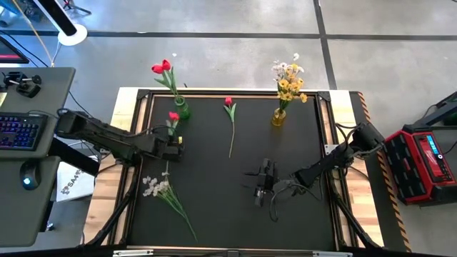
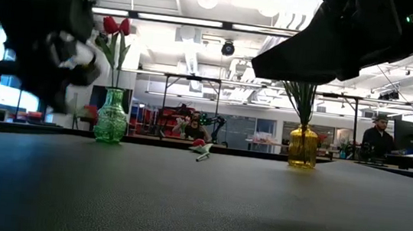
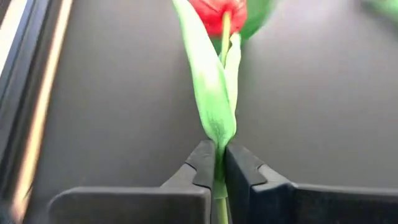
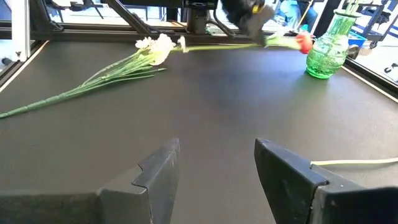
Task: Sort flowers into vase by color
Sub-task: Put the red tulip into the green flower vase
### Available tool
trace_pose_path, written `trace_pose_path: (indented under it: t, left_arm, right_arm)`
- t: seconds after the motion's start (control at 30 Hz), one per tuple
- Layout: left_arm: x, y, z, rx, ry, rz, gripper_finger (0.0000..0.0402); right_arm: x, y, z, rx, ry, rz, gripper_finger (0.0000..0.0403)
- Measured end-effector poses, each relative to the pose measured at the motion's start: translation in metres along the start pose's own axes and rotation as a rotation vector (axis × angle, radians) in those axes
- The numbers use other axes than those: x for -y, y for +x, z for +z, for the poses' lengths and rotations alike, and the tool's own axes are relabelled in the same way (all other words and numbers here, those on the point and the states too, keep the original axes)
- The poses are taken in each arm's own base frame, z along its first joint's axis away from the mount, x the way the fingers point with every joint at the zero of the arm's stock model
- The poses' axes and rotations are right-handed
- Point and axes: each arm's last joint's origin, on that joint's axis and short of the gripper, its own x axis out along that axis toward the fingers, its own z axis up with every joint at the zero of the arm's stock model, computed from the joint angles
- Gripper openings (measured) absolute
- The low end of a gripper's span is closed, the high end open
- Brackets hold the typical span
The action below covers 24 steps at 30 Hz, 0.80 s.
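My left gripper is shut on a red tulip near the table's left side, its bloom pointing toward the green vase. That vase stands at the far left and holds red tulips. The yellow vase at the far right holds yellow and white sprays. Another red tulip lies flat on the mat between the vases. A white spray lies flat near the left front. My right gripper is open over bare mat right of centre, touching nothing. My left gripper pinches the tulip's green stem between its two fingers, just below the long leaf. The fingers point down at the mat and lie across the stem. The tulip is lifted clear and lies about level, its bloom toward the green vase.
The black mat has a raised wooden border. A keyboard and mouse sit on a desk to the left, and a red case stands to the right. Bare mat lies between the two grippers. A person sits in the room behind.
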Motion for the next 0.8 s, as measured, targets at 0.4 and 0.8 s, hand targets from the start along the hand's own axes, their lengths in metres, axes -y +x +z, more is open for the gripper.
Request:
trace_pose_path:
  t: [0.4,0.8]
  left_arm:
    - [0.033,-0.054,0.050,0.496,0.137,-0.344,0.0002]
    - [0.018,-0.055,0.110,1.241,0.320,-0.743,0.0001]
  right_arm:
    - [-0.001,0.000,0.003,0.025,0.022,0.005,0.0197]
    - [-0.002,-0.001,0.012,0.103,0.089,0.019,0.0197]
